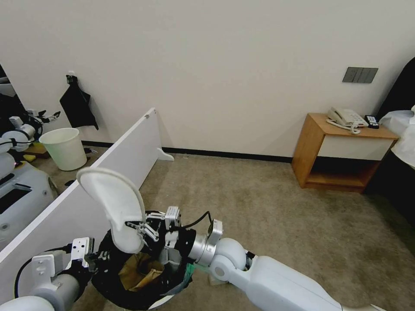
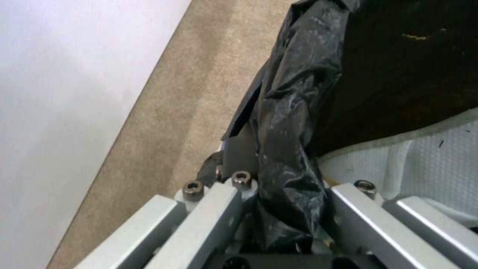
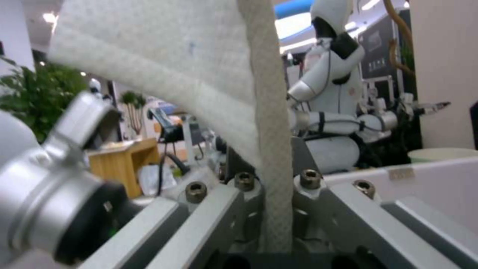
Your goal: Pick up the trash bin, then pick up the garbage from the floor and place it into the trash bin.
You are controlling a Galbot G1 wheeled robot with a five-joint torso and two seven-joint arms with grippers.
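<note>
1. Head view: the right gripper (image 1: 145, 229) clamps a flat white fabric slipper (image 1: 114, 207), held upright directly above the round white plastic trash bin with black bag liner (image 1: 129, 280); a brown paper bag (image 1: 138, 270) lies inside, below the gripper.
2. Left wrist view: the left gripper (image 2: 279, 209) pinches the bin's liner-covered rim (image 2: 289, 123) over beige carpet floor (image 2: 189, 112).
3. Right wrist view: the gripper's fingers (image 3: 309, 179) close on the slipper's edge (image 3: 271, 149).
</note>
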